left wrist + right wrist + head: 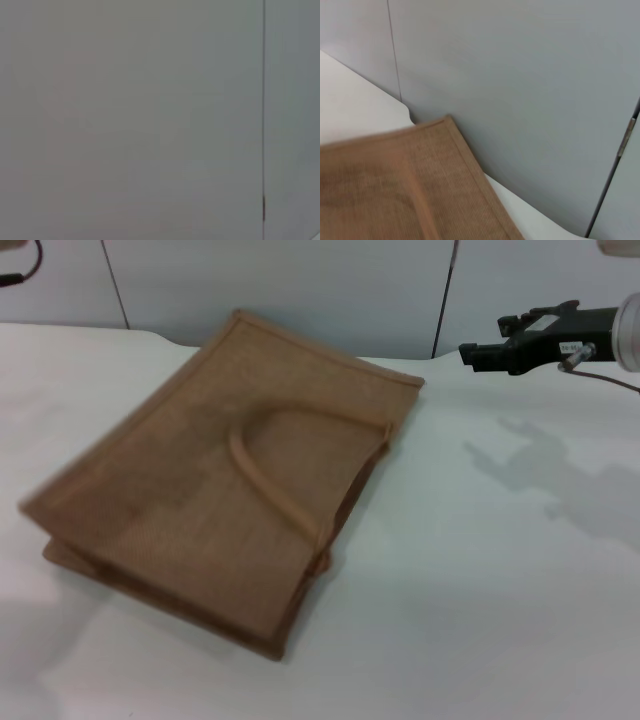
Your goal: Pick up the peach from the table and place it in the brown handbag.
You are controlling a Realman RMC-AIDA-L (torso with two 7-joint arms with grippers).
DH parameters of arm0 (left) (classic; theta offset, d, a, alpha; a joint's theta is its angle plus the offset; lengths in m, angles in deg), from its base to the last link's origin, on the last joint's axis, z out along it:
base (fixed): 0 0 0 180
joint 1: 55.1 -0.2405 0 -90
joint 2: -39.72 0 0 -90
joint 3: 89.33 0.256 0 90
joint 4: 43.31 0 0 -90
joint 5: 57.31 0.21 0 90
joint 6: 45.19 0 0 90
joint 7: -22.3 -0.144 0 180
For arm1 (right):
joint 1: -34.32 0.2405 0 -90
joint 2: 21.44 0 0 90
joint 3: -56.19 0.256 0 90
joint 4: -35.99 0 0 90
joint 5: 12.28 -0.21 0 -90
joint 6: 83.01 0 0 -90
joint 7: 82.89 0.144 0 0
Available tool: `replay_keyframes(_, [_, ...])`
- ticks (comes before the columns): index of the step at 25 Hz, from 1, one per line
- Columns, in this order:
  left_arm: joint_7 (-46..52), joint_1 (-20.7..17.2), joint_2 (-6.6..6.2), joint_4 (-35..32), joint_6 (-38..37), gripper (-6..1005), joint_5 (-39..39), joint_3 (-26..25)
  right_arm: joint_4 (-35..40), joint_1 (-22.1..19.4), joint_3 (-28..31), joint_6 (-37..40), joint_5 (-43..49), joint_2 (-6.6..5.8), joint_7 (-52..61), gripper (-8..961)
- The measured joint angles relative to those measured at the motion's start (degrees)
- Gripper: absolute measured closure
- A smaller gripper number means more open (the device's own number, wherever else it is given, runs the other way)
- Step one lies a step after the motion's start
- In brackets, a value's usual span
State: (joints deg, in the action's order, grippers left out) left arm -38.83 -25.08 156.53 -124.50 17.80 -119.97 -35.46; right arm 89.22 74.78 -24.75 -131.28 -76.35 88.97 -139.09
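While brown handbag (215, 475) lies flat, right gripper (478, 357) hovers (grip unreadable, arm cropped).

The black right end effector (478, 356) is hanging raised at the far right, pointing leftward, holding nothing visible.

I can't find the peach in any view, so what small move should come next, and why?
Probably hold off and check inside the brown handbag lying flat on the table. No peach shows anywhere, and the right gripper hangs off the bag's far right corner holding nothing visible.
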Motion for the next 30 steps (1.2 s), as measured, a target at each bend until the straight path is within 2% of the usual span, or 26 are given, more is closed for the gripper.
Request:
replay_keyframes(6, [-6.03,1.38,-0.01,6.36,-0.75,718,-5.15,-0.13,-0.36,0.35,0.04,0.11,0.03,-0.03,0.02,280])
replay_keyframes(11, [-12.39,-0.49,0.13,10.63,-1.44,477,-12.27,-0.20,-0.22,-0.36,0.07,1.91,0.07,0.56,-0.61,281])
replay_keyframes(14, [-18.74,-2.69,0.13,13.69,-3.20,269,-18.71,-0.58,0.18,-1.86,0.09,4.58,0.01,1.20,-2.15,281])
replay_keyframes(18, [-27.90,-5.75,0.12,18.70,-6.00,251,-26.74,-0.74,2.52,-5.01,0.21,10.47,-0.41,3.51,-6.73,282])
replay_keyframes(21, [-37.56,-6.96,0.12,24.97,-7.17,242,-34.54,-0.87,4.36,-7.86,0.31,16.61,-1.14,5.30,-10.97,282])
replay_keyframes(24, [-48.16,-7.22,0.18,31.89,-7.96,242,-43.14,-0.89,4.46,-10.04,-0.99,23.70,-5.52,5.63,-14.18,282])
replay_keyframes(30, [-67.82,-7.08,0.16,47.17,-7.47,242,-62.49,-0.87,2.23,-12.90,-2.18,33.74,-23.90,5.68,-28.57,283])
